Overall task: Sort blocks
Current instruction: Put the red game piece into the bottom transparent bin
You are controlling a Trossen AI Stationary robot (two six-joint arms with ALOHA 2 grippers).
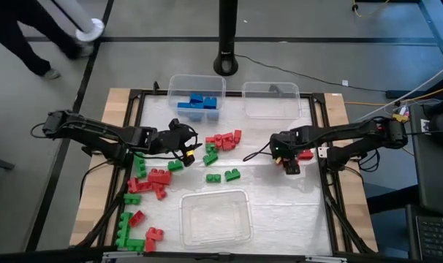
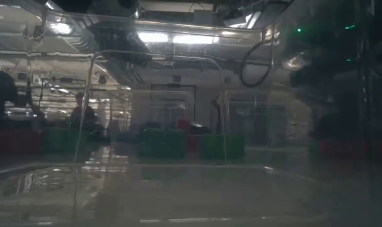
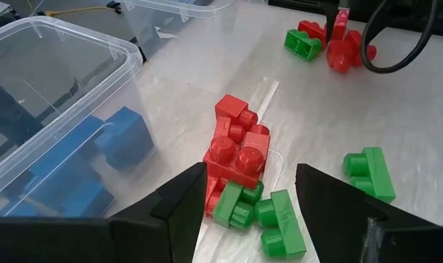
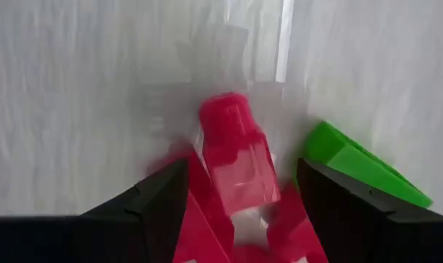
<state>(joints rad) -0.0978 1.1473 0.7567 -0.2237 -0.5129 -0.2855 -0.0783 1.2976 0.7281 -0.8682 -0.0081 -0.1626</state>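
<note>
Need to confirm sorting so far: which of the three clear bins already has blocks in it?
The far-left bin, beside the left gripper: it holds blue blocks. The far-right bin and near bin look empty.

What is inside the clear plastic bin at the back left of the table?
The clear rectangular plastic bin holds only blue studded plastic bricks, piled toward its front. Their exact number is unclear, since they overlap and cover each other. No red or green bricks show inside.
</note>
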